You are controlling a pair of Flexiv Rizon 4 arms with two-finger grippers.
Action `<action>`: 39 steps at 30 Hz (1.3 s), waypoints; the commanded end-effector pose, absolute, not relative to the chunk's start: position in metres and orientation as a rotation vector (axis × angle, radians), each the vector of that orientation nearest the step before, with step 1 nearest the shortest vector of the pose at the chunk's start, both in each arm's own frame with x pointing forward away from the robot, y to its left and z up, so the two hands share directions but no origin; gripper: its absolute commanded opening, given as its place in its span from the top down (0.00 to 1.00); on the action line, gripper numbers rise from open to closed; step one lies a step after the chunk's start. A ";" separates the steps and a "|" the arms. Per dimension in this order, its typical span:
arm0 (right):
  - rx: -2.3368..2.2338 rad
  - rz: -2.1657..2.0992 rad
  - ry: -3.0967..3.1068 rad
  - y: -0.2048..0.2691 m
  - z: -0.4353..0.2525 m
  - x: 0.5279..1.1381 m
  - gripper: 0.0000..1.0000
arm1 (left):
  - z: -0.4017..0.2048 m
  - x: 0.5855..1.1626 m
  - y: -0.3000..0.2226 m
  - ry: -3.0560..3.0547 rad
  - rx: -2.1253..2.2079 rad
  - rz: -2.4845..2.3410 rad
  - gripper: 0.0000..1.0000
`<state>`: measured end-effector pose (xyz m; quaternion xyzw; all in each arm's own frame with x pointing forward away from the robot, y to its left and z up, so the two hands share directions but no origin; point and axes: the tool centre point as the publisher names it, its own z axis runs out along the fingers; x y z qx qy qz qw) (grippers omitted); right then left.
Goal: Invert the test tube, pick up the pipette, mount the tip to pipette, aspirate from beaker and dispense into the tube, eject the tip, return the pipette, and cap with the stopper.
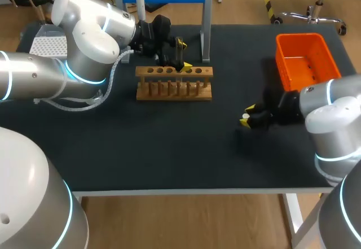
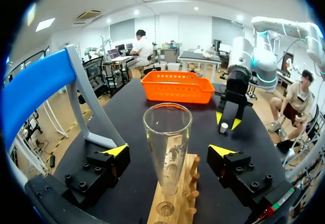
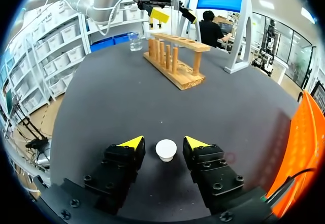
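The left hand [image 2: 167, 150] is released, its fingers well clear on either side of the tall clear glass test tube [image 2: 167, 132], which stands upright, mouth up, in the long wooden rack [image 2: 175, 193]. Only this wrist view shows the tube plainly. The right hand [image 3: 164, 141] is likewise unclenched around the small white stopper [image 3: 166, 149], which rests on the black table [image 1: 169, 142] at the head view's right, below the orange plastic bin [image 1: 304, 60].

Glass tube [image 2: 167, 153]; wood rack [image 1: 174, 83]; matt tbl [image 1: 169, 147]
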<state>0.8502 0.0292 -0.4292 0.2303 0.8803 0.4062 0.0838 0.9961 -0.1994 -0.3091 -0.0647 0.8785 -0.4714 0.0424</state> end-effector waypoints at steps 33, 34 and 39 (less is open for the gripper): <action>0.706 1.168 2.618 0.027 -0.437 0.849 1.00 | -0.309 0.996 -0.200 2.690 -0.200 -1.438 0.00; 0.710 1.167 2.616 0.026 -0.437 0.849 1.00 | -0.309 0.996 -0.200 2.690 -0.200 -1.438 0.00; 0.733 1.159 2.608 0.021 -0.439 0.849 1.00 | -0.309 0.996 -0.200 2.690 -0.200 -1.438 0.00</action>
